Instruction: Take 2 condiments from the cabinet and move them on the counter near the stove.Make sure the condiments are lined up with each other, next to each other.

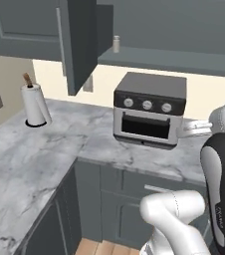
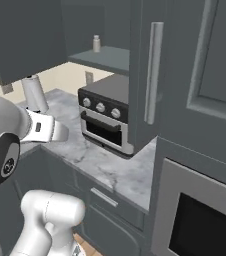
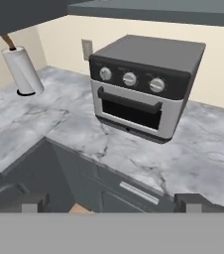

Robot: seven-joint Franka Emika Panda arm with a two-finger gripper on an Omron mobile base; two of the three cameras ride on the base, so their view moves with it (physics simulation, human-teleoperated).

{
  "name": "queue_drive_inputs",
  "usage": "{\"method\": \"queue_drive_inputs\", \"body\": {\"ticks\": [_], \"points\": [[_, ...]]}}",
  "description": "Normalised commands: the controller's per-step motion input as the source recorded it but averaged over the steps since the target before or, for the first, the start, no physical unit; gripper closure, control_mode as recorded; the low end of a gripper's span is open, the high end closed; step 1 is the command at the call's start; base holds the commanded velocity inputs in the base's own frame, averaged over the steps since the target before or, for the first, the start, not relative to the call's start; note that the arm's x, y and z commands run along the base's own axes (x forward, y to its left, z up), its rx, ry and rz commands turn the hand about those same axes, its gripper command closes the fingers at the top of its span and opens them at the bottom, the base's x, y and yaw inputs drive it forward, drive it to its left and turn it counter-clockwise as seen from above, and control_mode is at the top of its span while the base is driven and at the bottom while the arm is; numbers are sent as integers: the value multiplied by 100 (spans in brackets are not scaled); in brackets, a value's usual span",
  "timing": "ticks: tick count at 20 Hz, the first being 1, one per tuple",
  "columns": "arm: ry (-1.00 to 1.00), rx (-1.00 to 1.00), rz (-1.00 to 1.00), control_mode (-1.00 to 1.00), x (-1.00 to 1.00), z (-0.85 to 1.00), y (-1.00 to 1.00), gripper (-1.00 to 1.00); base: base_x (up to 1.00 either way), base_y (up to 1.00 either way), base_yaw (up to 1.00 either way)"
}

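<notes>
Claw (image 3: 112,202) wide open and empty, well below the jar (image 1: 116,44) on the cabinet (image 1: 79,45) shelf, ready to reach.

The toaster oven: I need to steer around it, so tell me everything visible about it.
The toaster oven is a small boxy appliance with a dark top and sides, a silver front, three round knobs in a dark strip, and a dark bar handle over a dark window. Its door is shut. It stands upright on the marble counter, under the open cabinet's shelf.
</notes>
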Motion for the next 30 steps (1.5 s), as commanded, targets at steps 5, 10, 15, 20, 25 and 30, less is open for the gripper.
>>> {"method": "queue_drive_inputs", "body": {"ticks": [5, 10, 15, 20, 25, 30], "points": [[0, 0, 0, 100, 0, 0, 0, -100, 28, 42, 0], [0, 0, 0, 100, 0, 0, 0, -100, 55, 7, -2], [0, 0, 0, 100, 0, 0, 0, -100, 61, 0, -3], [0, 0, 0, 100, 0, 0, 0, -100, 53, 0, -1], [0, 0, 0, 100, 0, 0, 0, -100, 39, 1, 0], [0, 0, 0, 100, 0, 0, 0, -100, 4, 0, 0]]}}
